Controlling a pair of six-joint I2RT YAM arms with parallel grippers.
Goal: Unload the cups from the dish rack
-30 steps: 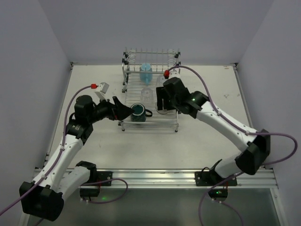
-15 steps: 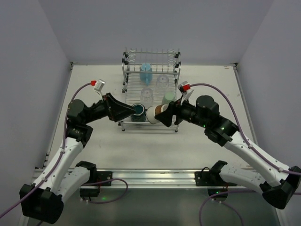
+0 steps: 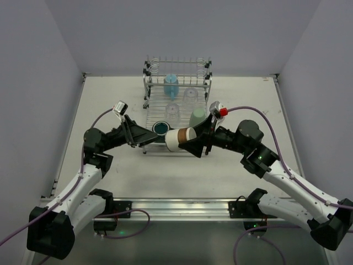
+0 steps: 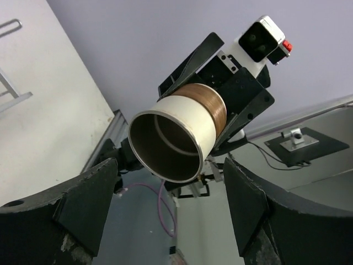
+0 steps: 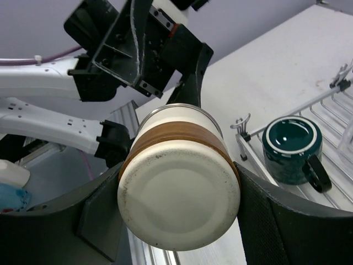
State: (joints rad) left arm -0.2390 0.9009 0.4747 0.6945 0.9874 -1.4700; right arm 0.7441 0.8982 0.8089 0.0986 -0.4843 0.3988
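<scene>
Left gripper (image 3: pixel 154 136): jaws spread wide, nothing between them; aimed rightward at the open mouth of the beige cup (image 3: pixel 175 139); tips near its rim, not touching.

Beige cup: brown band; lying horizontal in the air over the front part of the dish rack (image 3: pixel 177 65); base end clamped between the fingers of the right gripper (image 3: pixel 190 141).

In the rack:
- teal mug (image 3: pixel 161 128) upright at front left
- light blue cup (image 3: pixel 171 84) at the back
- two clear tumblers (image 3: pixel 172 110) mid-rack
- pale green cup (image 3: pixel 197 117) at right, just beside the right gripper
</scene>
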